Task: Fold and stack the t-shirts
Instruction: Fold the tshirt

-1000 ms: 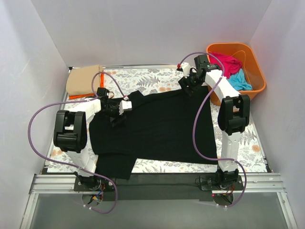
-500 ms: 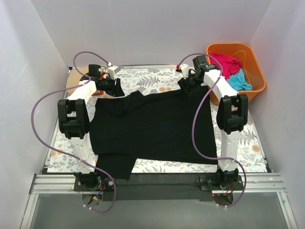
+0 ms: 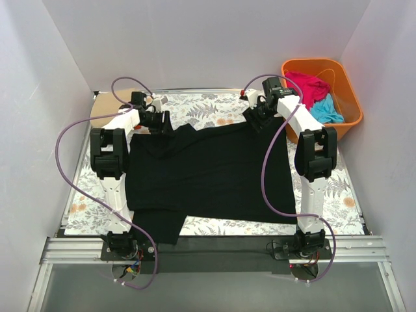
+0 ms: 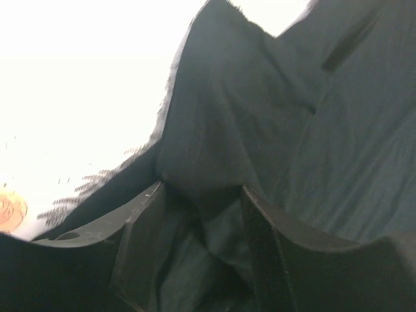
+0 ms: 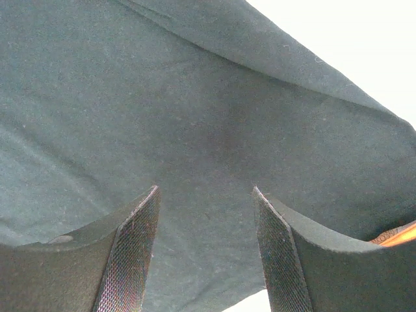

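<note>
Floral sheet [image 3: 214, 107] underneath, your black t-shirt [image 3: 214, 169] lies spread mid-table. Left gripper [image 3: 162, 123] at the far-left corner has cloth bunched between part-open jaws, grip unclear. Right gripper [image 3: 254, 121] straddles the far-right corner, jaws part-open and empty, probably squaring up for a fold.

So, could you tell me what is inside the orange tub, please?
In the tub lie a pink shirt and a turquoise shirt, crumpled. The tub's floor and anything beneath them is covered.

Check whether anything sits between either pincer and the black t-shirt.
Nothing visible does. The left pincer straddles a raised fold of the black t-shirt at its far-left corner; the right pincer hangs open over its cloth near the far-right corner.
</note>
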Available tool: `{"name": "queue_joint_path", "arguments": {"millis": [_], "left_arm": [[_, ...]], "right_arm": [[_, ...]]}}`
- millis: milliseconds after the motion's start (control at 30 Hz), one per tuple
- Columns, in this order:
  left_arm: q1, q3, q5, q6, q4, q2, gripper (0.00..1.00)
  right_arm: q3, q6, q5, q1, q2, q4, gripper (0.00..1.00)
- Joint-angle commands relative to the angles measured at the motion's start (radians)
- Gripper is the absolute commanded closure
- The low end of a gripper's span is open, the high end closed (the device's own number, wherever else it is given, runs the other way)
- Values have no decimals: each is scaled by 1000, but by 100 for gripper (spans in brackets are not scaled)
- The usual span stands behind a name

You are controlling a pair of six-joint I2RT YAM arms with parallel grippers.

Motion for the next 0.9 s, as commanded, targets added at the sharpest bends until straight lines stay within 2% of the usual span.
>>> {"name": "queue_joint_path", "arguments": {"millis": [0,233,300,367,400,467,533,600,700,733,800,833,867], "left_arm": [[-24,68,30,-32,16,-12,54],[-35,75,64,-43,19,-8,66],[-40,85,92,-26,-10,-2,81],[-44,88,115,-8,-41,-5,90],[-55,85,132,33,-56,-14,100],[-70,50,182,84,-97,-40,100],[-115,-5,196,198,-108,-138,100],[-179,-107,179,297,-114,-242,100],[-265,-196,97,402,-191,-292,100],[-282,-211,69,443,-206,-294,93],[-297,-243,34,471,-237,-298,62],[-296,-251,31,473,-237,-304,17],[-296,-260,15,463,-216,-314,16]], "right_arm": [[29,-1,0,0,-4,-18,45],[16,-10,3,-2,-8,-18,45],[18,-10,4,0,-6,-18,46],[21,-8,4,0,-8,-17,46],[20,-8,4,-2,-11,-17,46],[16,-10,4,-2,-21,-17,47],[10,-11,6,-5,-34,-18,47],[0,-11,4,-9,-43,-17,47],[-22,-18,3,-15,-58,-18,47],[-25,-19,3,-14,-60,-18,45],[-34,-22,1,-15,-64,-20,41],[-36,-22,-2,-15,-64,-22,40],[-37,-22,-6,-18,-67,-22,39]]}}
